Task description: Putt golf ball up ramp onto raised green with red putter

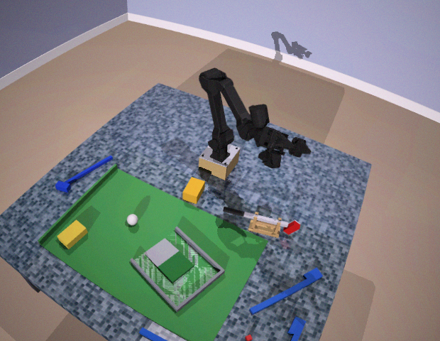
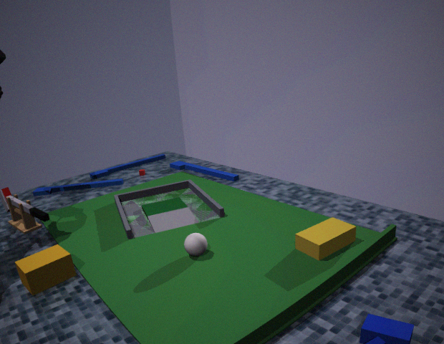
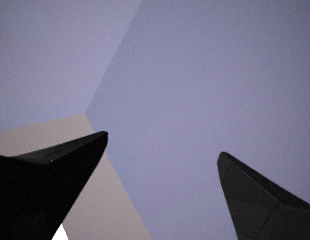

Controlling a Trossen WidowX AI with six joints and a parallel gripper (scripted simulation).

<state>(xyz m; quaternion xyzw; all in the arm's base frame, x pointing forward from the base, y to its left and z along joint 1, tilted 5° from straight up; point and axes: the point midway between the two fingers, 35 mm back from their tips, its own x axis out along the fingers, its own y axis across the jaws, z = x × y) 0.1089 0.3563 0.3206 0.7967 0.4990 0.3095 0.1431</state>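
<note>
The red putter (image 1: 262,219) (image 2: 20,203) lies across a wooden rack (image 1: 264,229) (image 2: 23,226), with its red head at one end and its black grip pointing toward the green mat (image 1: 103,264) (image 2: 251,303). The white golf ball (image 1: 132,219) (image 2: 195,244) rests on the mat, in front of the light grey ramp (image 1: 161,251) (image 2: 172,221). Behind the ramp is the dark green raised green (image 1: 176,266) (image 2: 165,206), with grey walls on three sides. My gripper (image 1: 292,158) (image 3: 163,147) is open and empty, high above the table beyond the rack.
A yellow block (image 1: 72,234) (image 2: 325,239) stands on the mat, and an orange block (image 1: 193,190) (image 2: 46,269) beside the mat near the arm's base. Several blue putters lie around the mat, including one (image 1: 89,170) behind the mat's raised edge. A small red cube (image 1: 248,337) (image 2: 142,172) lies at the far end.
</note>
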